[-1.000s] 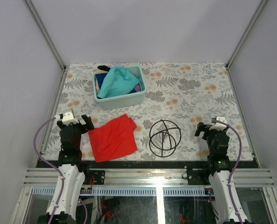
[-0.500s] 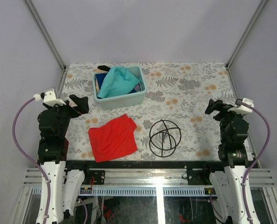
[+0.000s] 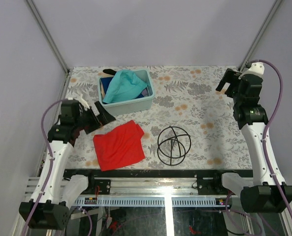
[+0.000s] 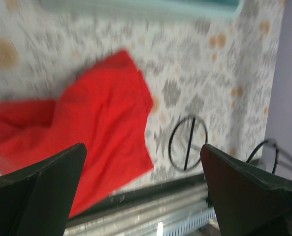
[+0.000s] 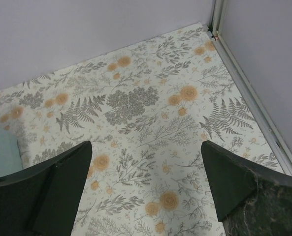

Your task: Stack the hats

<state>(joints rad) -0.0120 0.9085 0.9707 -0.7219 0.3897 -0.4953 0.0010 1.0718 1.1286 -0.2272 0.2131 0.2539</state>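
Note:
The hats lie in a pale-teal bin (image 3: 127, 105) at the back left of the table. A teal hat (image 3: 123, 84) is on top. Bits of a dark blue hat (image 3: 107, 82) and a tan hat (image 3: 102, 90) show beside it. The lavender hat is partly hidden. My left gripper (image 3: 99, 113) is open and empty, just left of the bin's front and above the red cloth's far left corner. My right gripper (image 3: 226, 81) is open and empty, high over the table's far right. In the right wrist view my right gripper (image 5: 146, 191) has only floral table between its fingers.
A flat red cloth (image 3: 118, 145) lies near the front, and it also shows in the left wrist view (image 4: 86, 123). A black wire ring frame (image 3: 174, 142) sits to its right. A small black item (image 3: 109, 72) lies behind the bin. Metal posts and grey walls bound the table.
Both arms have lifted from their folded rest at the near edge. The left gripper has swung toward the bin's front. The right gripper has reached up to the far right corner.

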